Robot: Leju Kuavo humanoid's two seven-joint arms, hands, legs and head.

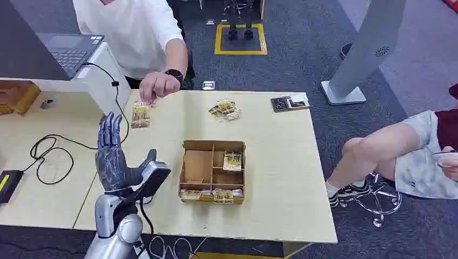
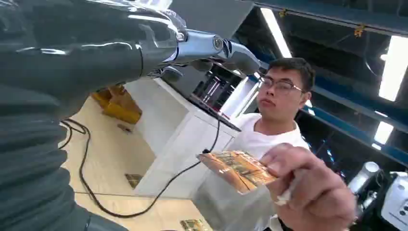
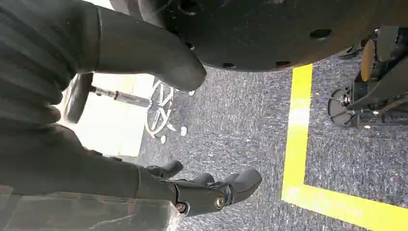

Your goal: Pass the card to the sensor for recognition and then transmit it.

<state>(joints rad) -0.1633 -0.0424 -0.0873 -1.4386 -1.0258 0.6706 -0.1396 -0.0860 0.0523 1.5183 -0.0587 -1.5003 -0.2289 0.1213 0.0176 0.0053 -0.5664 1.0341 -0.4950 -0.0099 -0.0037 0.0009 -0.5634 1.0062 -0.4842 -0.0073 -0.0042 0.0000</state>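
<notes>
While left hand spread empty (right hand too), cards in wooden box.

Bare table lies between the left hand and the compartmented box; the person's hand blocks beyond.

No legible text, label, brand, number or sign on anything.
</notes>
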